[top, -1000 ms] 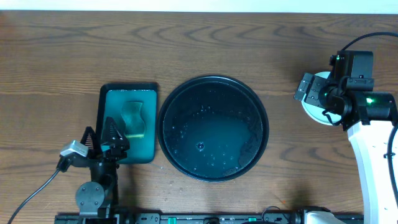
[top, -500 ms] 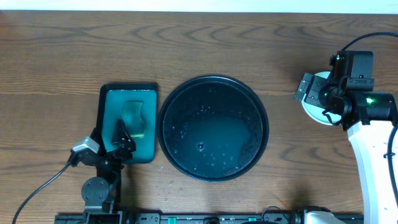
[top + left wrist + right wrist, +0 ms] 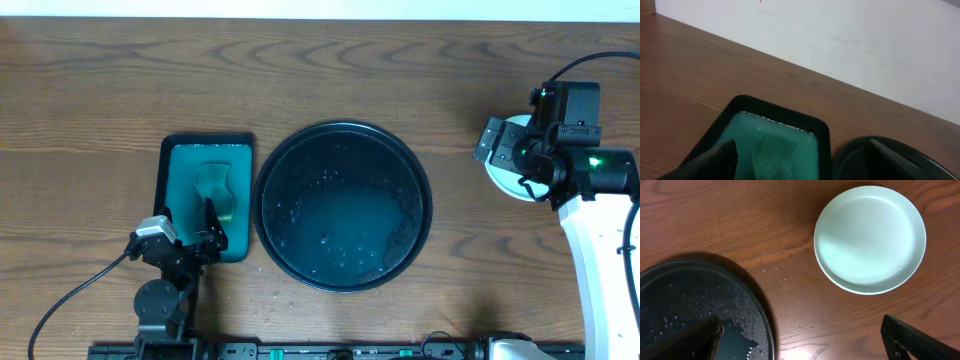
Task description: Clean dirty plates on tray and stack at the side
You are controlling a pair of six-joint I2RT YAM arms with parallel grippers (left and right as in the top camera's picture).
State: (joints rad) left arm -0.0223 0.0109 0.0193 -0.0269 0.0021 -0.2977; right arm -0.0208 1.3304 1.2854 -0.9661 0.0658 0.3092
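Note:
A single plate sits on the bare wood to the right of the tray; it is pale mint and wiped clean. In the overhead view the plate (image 3: 500, 181) is mostly hidden under my right arm. The black round tray (image 3: 342, 126) holds only teal water and droplets, no plates; part of it shows in the right wrist view (image 3: 700, 295). My right gripper (image 3: 802, 340) is open and empty above the wood between tray and plate. My left gripper (image 3: 805, 162) is open and empty over the near end of the sponge tray.
The dark green rectangular sponge tray (image 3: 175, 150) lies left of the black tray, with teal water and a sponge (image 3: 216, 190) in it. It also shows in the left wrist view (image 3: 822, 131). A pale wall runs behind the table's far edge.
My left arm has come down lower and shifted slightly right, still over the sponge tray. The right arm and the plate have not moved.

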